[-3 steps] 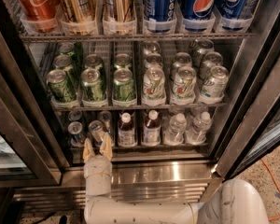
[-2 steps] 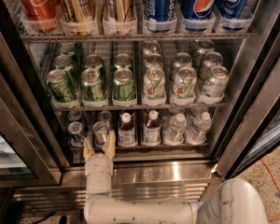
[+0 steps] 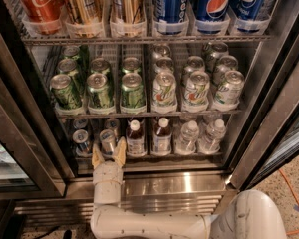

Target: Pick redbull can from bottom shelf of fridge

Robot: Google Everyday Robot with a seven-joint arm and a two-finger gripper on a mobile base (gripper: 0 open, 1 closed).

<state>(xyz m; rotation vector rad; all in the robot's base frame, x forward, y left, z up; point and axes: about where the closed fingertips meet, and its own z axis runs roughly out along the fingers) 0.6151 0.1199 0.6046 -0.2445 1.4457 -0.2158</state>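
The fridge (image 3: 269,113) stands open in front of me. On its bottom shelf (image 3: 154,159), at the left, stand slim silver redbull cans, one at the front (image 3: 108,140) and one to its left (image 3: 81,141). My gripper (image 3: 108,154) reaches up from below to the shelf's front edge. Its tan fingers (image 3: 120,151) stand apart on either side of the lower part of the front redbull can. The jaws are open around the can and I see no squeeze on it.
Juice bottles (image 3: 135,138) and clear water bottles (image 3: 187,138) stand right of the redbull cans. Green and white soda cans (image 3: 132,90) fill the rack above. Cola and Pepsi cans (image 3: 215,4) fill the top rack. The glass door (image 3: 10,153) is at the left.
My gripper has shifted a little to the right and slightly further in, so its fingers now flank the front redbull can. The can has also shifted slightly to the right.
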